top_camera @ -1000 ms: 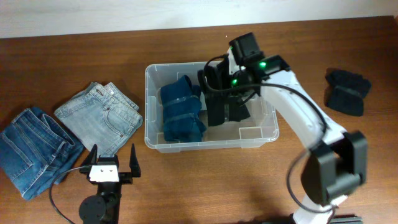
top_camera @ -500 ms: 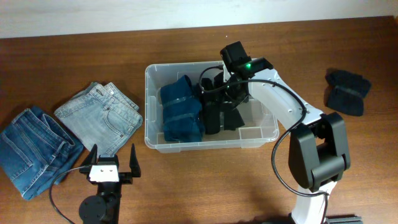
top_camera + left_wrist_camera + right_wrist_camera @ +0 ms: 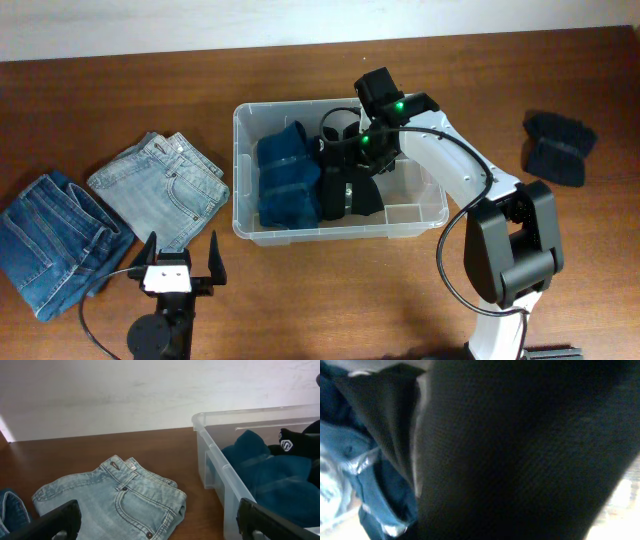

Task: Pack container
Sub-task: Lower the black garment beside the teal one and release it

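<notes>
Container [image 3: 240, 175] mid-worktop [image 3: 100, 100] holds blue cloth [image 3: 290, 180] and black cloth [image 3: 362, 195]; right end effector [image 3: 351, 166] is buried in the black, grip untellable, while left end effector [image 3: 181, 256] gapes open.

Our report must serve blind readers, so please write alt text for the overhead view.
The right arm reaches into the clear container, its end buried in black clothing beside a dark-blue garment. Light-blue jeans and darker jeans lie left of the container, another black garment lies to its right, and the left gripper rests open at the front.
</notes>
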Controlling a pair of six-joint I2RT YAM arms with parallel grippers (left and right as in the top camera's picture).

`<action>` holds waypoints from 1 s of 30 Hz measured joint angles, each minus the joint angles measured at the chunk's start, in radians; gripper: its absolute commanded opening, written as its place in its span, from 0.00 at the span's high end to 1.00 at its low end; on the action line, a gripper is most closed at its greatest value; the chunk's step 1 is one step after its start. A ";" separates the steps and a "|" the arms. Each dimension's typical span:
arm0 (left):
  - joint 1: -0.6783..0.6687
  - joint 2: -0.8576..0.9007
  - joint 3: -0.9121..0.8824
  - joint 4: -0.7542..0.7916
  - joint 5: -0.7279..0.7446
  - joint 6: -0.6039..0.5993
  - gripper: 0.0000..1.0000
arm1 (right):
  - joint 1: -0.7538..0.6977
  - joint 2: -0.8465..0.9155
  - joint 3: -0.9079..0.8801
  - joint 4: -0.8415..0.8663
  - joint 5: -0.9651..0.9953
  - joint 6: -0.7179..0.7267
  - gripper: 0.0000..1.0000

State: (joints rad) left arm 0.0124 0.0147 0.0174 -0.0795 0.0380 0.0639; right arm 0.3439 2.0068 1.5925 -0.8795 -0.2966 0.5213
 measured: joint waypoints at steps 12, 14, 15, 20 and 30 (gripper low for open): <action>0.000 0.000 0.000 0.000 0.000 0.000 0.01 | 0.000 0.000 0.000 -0.002 0.021 -0.152 0.04; 0.000 0.000 0.000 0.000 0.000 0.000 0.01 | 0.000 0.000 0.000 -0.001 0.027 -0.196 0.01; 0.000 0.000 0.000 0.000 0.000 0.000 0.01 | 0.000 0.000 0.000 0.000 0.030 -0.220 0.01; 0.000 0.000 0.000 0.000 0.000 0.000 0.01 | 0.000 0.000 0.010 -0.005 0.045 -0.321 0.01; 0.000 0.000 0.000 0.000 0.000 0.000 0.01 | 0.000 -0.001 0.174 -0.122 0.135 -0.431 0.02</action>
State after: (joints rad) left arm 0.0124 0.0147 0.0174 -0.0795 0.0380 0.0639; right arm 0.3439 2.0056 1.7664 -1.0016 -0.1612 0.0902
